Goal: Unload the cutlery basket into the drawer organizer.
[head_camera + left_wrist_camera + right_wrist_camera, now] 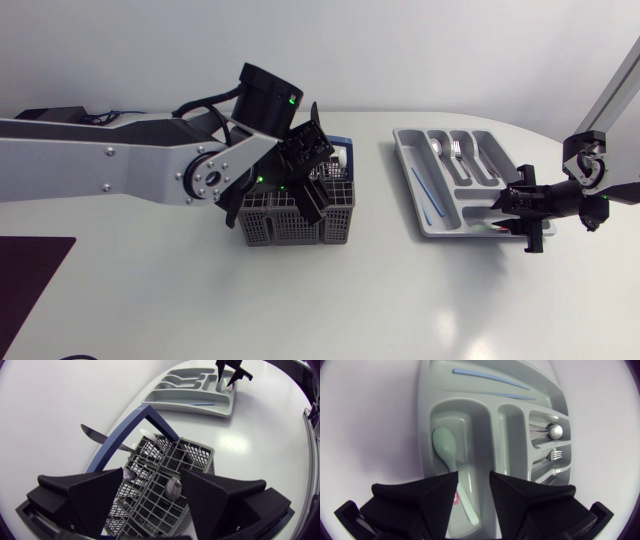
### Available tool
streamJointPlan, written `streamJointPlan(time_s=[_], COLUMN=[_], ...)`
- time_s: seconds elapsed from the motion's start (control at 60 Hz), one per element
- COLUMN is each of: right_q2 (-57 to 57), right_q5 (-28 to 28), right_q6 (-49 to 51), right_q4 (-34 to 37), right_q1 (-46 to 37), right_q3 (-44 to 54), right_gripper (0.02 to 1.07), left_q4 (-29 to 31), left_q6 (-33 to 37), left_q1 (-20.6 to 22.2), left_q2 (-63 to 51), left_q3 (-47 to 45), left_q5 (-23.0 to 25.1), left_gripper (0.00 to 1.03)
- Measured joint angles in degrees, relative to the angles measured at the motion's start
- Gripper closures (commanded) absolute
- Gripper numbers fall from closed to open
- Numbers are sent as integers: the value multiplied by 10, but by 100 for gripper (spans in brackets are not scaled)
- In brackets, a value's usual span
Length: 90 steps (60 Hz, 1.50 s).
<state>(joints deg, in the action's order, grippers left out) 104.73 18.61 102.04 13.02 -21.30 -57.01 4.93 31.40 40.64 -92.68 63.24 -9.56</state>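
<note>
White table (150, 300): one grey cutlery basket (295, 222) at frame centre, one drawer organizer (445, 232) at right.
Left gripper (151, 476) gapes empty above the basket; right gripper (473, 479) hangs parted over the organizer. The right wrist view alone makes plain one pale green spoon (451, 460), two blue sticks (490, 380) and one fork (555, 454).

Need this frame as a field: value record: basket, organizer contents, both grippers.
basket: grey cutlery basket with blue handle, beside the organizer, not touching it
basket contents: table knife plus other metal pieces
organizer: grey drawer organizer
organizer contents: pale green spoon, two thin blue sticks, metal spoon, fork, each kind in its own compartment
left gripper: open, over the basket, holding nothing
right gripper: open, over the green spoon's compartment, holding nothing
</note>
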Motion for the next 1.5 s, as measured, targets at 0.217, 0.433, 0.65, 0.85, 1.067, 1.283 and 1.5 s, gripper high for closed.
streamJointPlan(time_s=[0.217, 0.433, 0.65, 0.85, 1.067, 1.283, 1.5], right_q2=[-67, -172, -258, -367, -423, -428, -431], right_q5=[67, 133, 164, 174, 176, 176, 176], right_q6=[-59, -169, -264, -317, -342, -348, -350], right_q4=[9, 10, -6, -13, -12, -12, -12], right_q1=[-1, -1, 24, 66, 91, 96, 96], right_q3=[9, 73, 170, 242, 276, 287, 287], right_gripper=[36, 31, 27, 27, 26, 26, 25], left_q4=[-4, -99, -243, -300, -336, -359, -376], left_q6=[6, 17, 37, 38, 38, 38, 38], left_q1=[9, 25, 61, 71, 83, 89, 90], left_q2=[-3, -11, -15, -32, -57, -75, -86], left_q3=[-12, -60, -151, -164, -165, -167, -168], left_q5=[-16, -67, -147, -197, -229, -245, -261], left_gripper=[12, 13, 13, 30, 50, 65, 78])
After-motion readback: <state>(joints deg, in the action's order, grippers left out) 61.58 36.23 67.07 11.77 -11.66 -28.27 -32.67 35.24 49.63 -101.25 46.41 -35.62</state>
